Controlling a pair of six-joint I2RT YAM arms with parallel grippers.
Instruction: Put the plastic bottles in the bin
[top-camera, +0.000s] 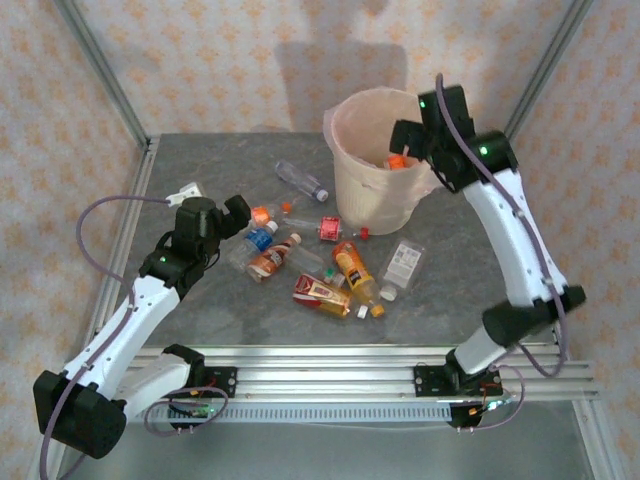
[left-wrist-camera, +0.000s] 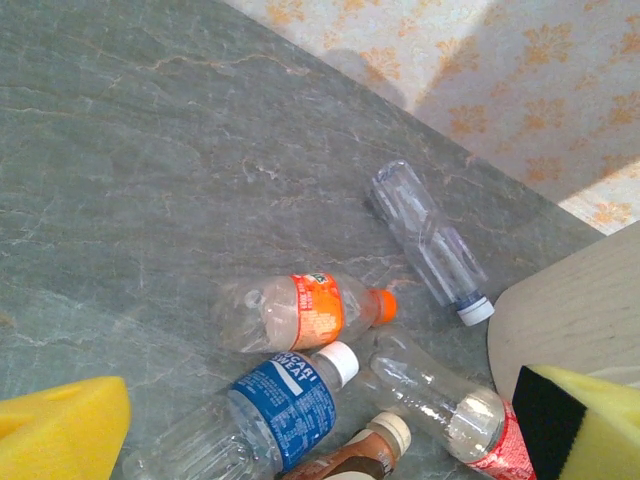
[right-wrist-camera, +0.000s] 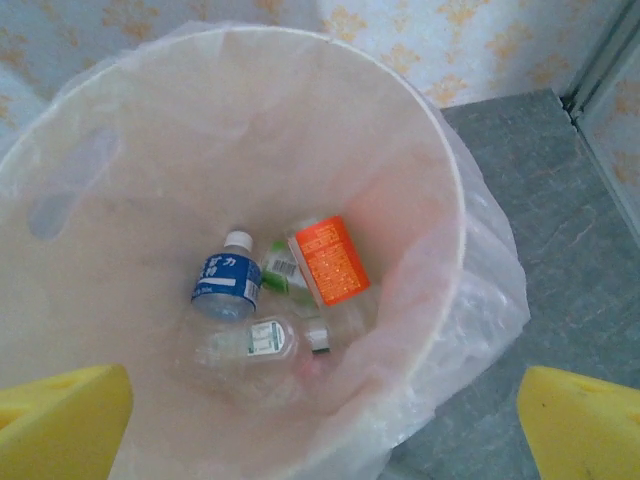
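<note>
The bin stands on the table, toward its far right part. Inside the bin, on its bottom, several bottles lie together in a heap. Left of the bin, near its wall but apart from it, a lone bottle lies on its side. Just before the bin's foot lies a second bottle. Straight before the bin, a little nearer the table's front edge, is a third bottle, with a fourth bottle close on its left. Before and left of the bin, a group of four bottles lies packed together. Before and right of the bin, a last bottle lies by itself.
</note>
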